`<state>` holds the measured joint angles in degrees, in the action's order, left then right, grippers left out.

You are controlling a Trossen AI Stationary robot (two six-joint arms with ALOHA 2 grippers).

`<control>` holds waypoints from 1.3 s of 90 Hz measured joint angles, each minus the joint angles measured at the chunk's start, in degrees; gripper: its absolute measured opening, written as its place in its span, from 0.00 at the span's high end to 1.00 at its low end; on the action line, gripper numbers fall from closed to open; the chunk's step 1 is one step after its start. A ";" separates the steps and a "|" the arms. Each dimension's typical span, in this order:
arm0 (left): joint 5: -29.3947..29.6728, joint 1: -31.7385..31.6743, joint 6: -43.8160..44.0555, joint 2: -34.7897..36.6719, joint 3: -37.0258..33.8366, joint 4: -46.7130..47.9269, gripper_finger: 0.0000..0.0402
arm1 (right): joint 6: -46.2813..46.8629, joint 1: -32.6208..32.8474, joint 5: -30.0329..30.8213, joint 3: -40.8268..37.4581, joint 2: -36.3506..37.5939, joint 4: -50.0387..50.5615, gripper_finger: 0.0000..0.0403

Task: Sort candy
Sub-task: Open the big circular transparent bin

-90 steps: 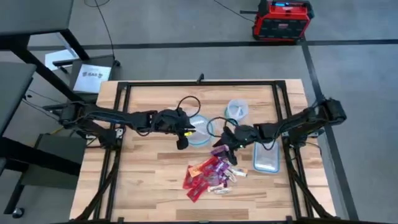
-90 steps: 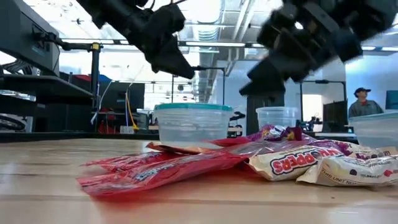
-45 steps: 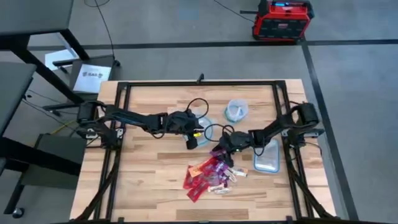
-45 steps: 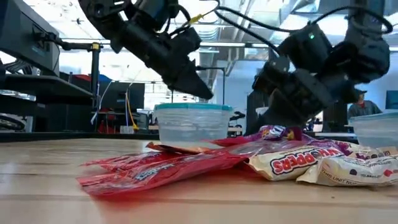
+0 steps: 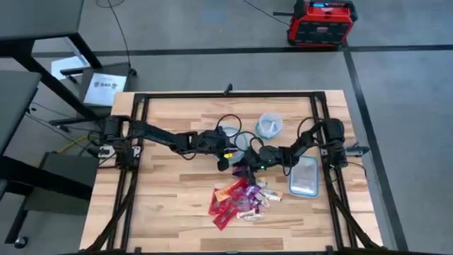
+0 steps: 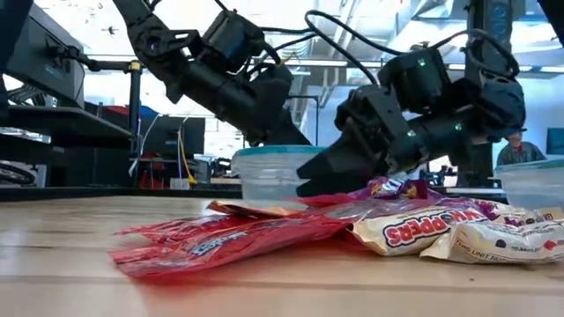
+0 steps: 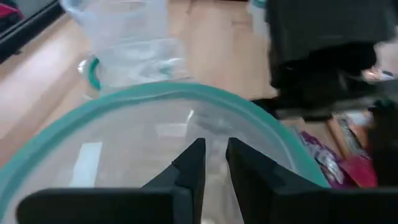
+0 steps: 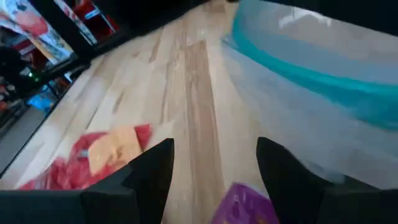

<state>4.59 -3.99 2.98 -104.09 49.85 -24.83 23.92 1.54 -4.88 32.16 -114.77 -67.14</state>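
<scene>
I had the right gripper wide open over the small wrapped candy, while the left gripper hung nearly closed above the clear round bowl with a bluish rim.

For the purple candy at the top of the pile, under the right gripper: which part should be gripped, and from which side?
Probably from above, by the free edge nearest the bowl. The purple candy lies flat at the pile's bowl-side end, with red packets overlapping beyond it. The right gripper hangs open over it, so a short descent should straddle that edge. The left gripper waits, nearly closed, at the bowl.
</scene>
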 joint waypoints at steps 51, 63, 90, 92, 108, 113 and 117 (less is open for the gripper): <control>-1.67 0.33 1.33 -0.97 -0.21 -0.15 0.86 | -7.26 1.44 0.37 -4.84 0.95 -22.26 0.47; -1.48 0.31 1.60 -1.01 -0.18 -0.73 0.86 | -6.78 1.46 0.69 -7.42 2.66 -17.30 0.47; -0.92 0.76 1.92 -1.14 -0.27 -2.15 0.86 | -7.39 1.51 4.89 -12.30 7.94 -0.96 0.47; -0.88 0.76 1.95 -1.14 -0.29 -2.36 0.86 | -7.68 1.23 4.81 -11.72 7.63 -1.47 0.47; -1.29 0.74 2.08 -1.14 -0.32 -2.44 0.86 | -10.54 -0.82 1.57 -6.74 6.70 0.37 0.47; -1.37 0.72 2.19 -1.12 -0.29 -2.32 0.86 | -10.69 -1.24 -0.90 -5.48 6.63 0.85 0.47; -1.35 0.72 2.15 -1.12 -0.29 -2.13 0.86 | -10.66 -1.47 -2.88 -4.97 6.65 0.77 0.47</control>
<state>3.23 -3.27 5.13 -105.21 49.56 -26.96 13.26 0.07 -7.76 27.18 -108.12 -66.37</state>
